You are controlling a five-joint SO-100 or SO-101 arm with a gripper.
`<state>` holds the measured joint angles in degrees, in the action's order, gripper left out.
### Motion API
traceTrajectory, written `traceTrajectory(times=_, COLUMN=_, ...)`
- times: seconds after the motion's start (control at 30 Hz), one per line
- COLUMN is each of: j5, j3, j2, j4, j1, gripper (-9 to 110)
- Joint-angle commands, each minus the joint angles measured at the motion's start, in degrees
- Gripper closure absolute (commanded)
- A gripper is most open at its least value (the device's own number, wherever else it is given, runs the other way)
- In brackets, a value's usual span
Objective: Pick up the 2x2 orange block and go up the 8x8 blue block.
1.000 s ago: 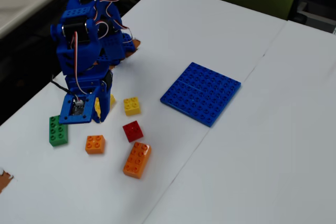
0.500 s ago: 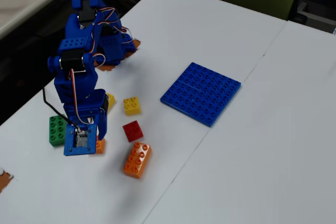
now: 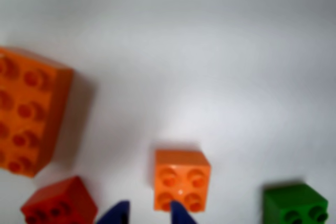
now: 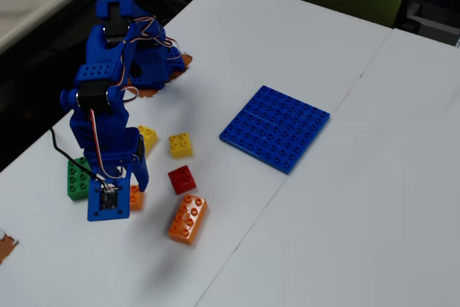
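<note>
The 2x2 orange block (image 3: pixel 182 180) lies on the white table, low in the wrist view. My gripper (image 3: pixel 148 214) is open, with only its two blue fingertips showing at the bottom edge. The right fingertip (image 3: pixel 181 214) overlaps the block's near edge, and the gap between the fingers lies just left of the block. In the fixed view the gripper (image 4: pixel 136 181) points down over the block (image 4: pixel 136 198), which the arm mostly hides. The 8x8 blue block (image 4: pixel 276 127) lies flat to the right, well apart from the arm.
A 2x4 orange brick (image 3: pixel 29 111) (image 4: pixel 188 218), a red brick (image 3: pixel 59 203) (image 4: pixel 182 179) and a green brick (image 3: pixel 295 205) (image 4: pixel 77 179) lie around the orange block. Two yellow bricks (image 4: pixel 180 144) (image 4: pixel 148 136) lie behind. The table's edge runs along the left.
</note>
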<state>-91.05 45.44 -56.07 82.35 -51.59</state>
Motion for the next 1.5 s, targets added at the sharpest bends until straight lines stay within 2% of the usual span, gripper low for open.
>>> traceTrajectory(times=0.0, j5=-1.4, j3=-2.6, j2=-0.4, j4=-0.4, j1=-1.1, gripper=91)
traceTrajectory(times=0.27, j5=-7.5, j3=-2.6, j2=1.1, j4=-0.4, j1=-4.2, gripper=90)
traceTrajectory(times=0.53, j5=-10.0, j3=-2.6, j2=1.9, j4=-1.2, j1=-5.3, gripper=77)
traceTrajectory(times=1.47, j5=-12.5, j3=-2.6, j2=7.0, j4=-2.5, j1=-6.9, gripper=76)
